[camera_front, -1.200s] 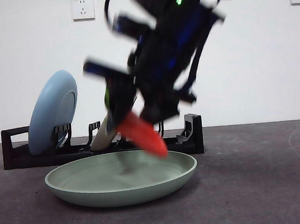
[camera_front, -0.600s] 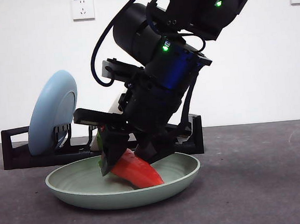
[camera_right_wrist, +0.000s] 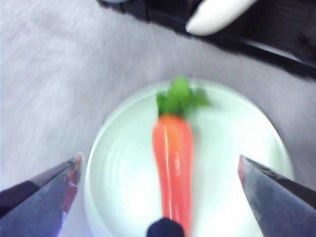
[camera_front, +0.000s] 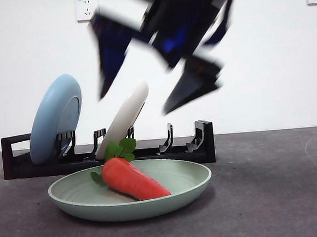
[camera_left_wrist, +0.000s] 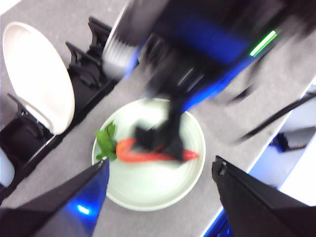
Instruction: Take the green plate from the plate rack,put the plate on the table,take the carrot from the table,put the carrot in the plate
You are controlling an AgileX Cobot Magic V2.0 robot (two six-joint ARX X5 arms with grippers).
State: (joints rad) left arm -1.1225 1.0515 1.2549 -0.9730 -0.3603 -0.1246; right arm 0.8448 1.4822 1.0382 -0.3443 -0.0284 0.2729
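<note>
The green plate (camera_front: 196,182) lies flat on the table (camera_front: 274,197) in front of the plate rack (camera_front: 19,162). The carrot (camera_front: 133,181) lies in the plate on its own, leafy top toward the rack. My right gripper (camera_front: 138,101) is open and empty, blurred, well above the plate. Its wrist view shows the carrot (camera_right_wrist: 173,158) between the spread jaws of the right gripper (camera_right_wrist: 160,159), on the plate (camera_right_wrist: 118,163). My left gripper (camera_left_wrist: 160,163) is open and empty, high above the plate (camera_left_wrist: 148,192) and carrot (camera_left_wrist: 126,150).
A light blue plate (camera_front: 54,118) and a cream-white plate (camera_front: 124,118) stand in the rack. The right arm (camera_left_wrist: 197,44) crosses the left wrist view over the plate. The rack's right-hand slots hold nothing. A white wall stands behind.
My right gripper opened, let go of the carrot and rose from the plate. The carrot now lies free in the green plate.
</note>
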